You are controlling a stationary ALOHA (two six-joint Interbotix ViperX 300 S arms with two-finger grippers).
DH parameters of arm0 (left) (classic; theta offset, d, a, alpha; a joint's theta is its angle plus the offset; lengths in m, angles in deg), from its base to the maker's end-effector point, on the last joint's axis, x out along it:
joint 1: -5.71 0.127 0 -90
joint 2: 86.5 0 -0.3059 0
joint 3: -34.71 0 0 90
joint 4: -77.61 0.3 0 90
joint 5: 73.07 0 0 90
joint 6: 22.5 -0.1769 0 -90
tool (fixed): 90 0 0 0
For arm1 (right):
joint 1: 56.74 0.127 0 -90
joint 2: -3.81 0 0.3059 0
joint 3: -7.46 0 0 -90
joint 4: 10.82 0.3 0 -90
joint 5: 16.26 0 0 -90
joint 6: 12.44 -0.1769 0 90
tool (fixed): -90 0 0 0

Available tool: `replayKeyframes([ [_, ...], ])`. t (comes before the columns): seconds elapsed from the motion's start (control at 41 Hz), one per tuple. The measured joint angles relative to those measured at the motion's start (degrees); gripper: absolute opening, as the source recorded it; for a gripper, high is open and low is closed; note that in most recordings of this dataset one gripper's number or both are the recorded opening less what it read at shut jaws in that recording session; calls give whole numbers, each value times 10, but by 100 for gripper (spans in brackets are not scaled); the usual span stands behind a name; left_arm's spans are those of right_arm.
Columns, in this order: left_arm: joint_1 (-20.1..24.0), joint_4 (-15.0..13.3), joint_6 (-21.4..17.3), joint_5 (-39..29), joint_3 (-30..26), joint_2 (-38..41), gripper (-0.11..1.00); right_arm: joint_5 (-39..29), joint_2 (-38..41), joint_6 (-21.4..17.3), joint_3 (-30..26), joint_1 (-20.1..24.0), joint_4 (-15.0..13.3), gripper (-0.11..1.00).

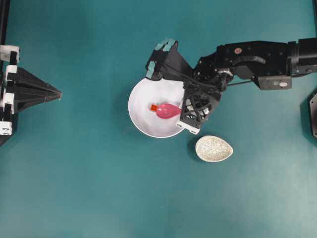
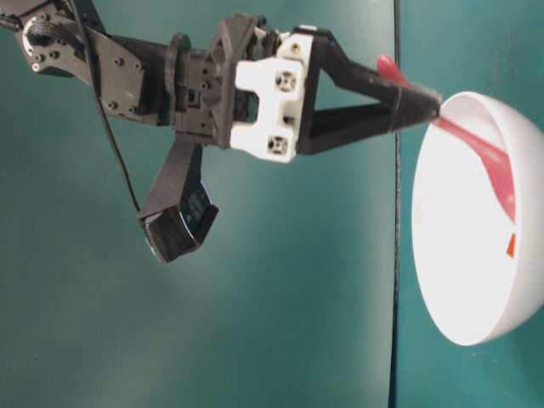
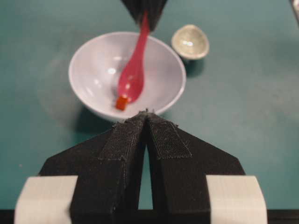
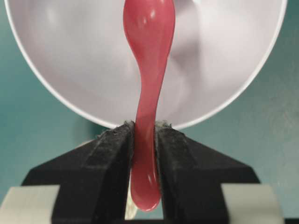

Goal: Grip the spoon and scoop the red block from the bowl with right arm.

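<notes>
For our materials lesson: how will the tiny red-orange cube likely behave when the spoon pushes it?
The tiny red-orange cube looks light, so it should shift easily. Flat faces suggest sliding, not rolling. On the large white round bowl's curved inside it may skid ahead of the glossy pink spoon.

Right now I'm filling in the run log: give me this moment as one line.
right pincer: shut on spoon | scoop in bowl, tip beside red block | block not scooped | left pincer: shut, empty

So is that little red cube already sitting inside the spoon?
No, the red block lies on the bowl floor just at the tip of the spoon.
</notes>
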Motion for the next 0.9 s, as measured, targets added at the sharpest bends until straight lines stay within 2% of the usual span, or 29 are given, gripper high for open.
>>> replayKeyframes([
  [0.439,0,0,0,0,0,0,1,71,4,-1,-4,-3,1,22],
  [0.902,0,0,0,1,0,0,1,85,-6,-1,-4,-3,48,22],
])
